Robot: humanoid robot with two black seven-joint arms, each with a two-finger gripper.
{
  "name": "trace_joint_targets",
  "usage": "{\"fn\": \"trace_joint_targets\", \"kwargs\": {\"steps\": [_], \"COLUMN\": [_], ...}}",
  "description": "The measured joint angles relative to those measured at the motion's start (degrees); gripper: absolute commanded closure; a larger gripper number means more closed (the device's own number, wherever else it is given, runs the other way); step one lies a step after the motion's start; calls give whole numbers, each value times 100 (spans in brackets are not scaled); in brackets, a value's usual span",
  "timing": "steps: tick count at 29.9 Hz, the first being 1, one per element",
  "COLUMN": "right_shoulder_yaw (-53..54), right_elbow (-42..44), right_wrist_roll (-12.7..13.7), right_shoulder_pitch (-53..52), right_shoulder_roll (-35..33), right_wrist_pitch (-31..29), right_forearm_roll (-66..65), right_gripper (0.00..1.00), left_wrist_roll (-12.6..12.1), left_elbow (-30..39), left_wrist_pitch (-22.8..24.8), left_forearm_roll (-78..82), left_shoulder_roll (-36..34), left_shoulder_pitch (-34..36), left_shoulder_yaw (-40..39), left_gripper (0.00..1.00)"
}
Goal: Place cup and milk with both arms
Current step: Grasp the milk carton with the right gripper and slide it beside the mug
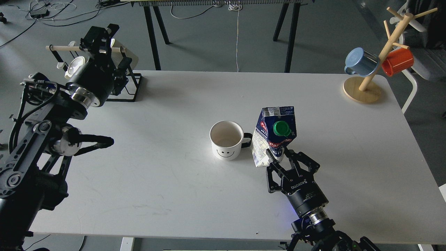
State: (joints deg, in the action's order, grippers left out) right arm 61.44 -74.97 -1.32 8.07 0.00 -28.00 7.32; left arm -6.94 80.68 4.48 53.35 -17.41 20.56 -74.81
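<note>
A white cup [226, 139] with a smiley face and a black handle stands upright at the middle of the white table [167, 181]. A dented blue and white milk carton [275, 134] with a green cap is right beside it and hides part of the handle. My right gripper [277, 156] is shut on the carton's lower part and holds it roughly upright. I cannot tell whether the carton's base touches the table. My left gripper [98, 36] is at the back left, far from the cup. It is dark and its fingers cannot be told apart.
A wooden mug tree [366, 82] with a blue mug [360, 62] and a red mug [397, 61] stands at the back right corner. A black wire stand with a wooden rod [130, 82] sits at the back left, close to my left gripper.
</note>
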Motion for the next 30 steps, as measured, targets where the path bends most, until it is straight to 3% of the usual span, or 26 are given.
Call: {"fn": "trace_joint_targets", "kwargs": {"steps": [18, 20, 23, 26, 30], "right_shoulder_yaw": [-240, -255, -271, -290, -301], "right_elbow": [715, 734, 739, 739, 710], "right_wrist_roll": [-1, -2, -3, -2, 6], "right_shoulder_pitch": [-454, -463, -465, -475, -489], "right_shoulder_roll": [4, 1, -1, -2, -2], "right_wrist_pitch": [-5, -5, -5, -5, 3], "right_forearm_roll": [-126, -126, -126, -126, -119], "right_gripper": [57, 52, 23, 7, 5], "left_wrist_roll": [8, 9, 9, 9, 9], "left_elbow": [0, 0, 0, 0, 0], "left_wrist_pitch": [0, 0, 0, 0, 0], "left_forearm_roll": [1, 1, 1, 1, 1], "left_shoulder_roll": [-1, 4, 8, 9, -3], "left_shoulder_pitch": [-34, -40, -43, -43, -42], "left_shoulder_yaw": [-15, -16, -16, -16, -16], "left_gripper": [1, 1, 1, 1, 1]}}
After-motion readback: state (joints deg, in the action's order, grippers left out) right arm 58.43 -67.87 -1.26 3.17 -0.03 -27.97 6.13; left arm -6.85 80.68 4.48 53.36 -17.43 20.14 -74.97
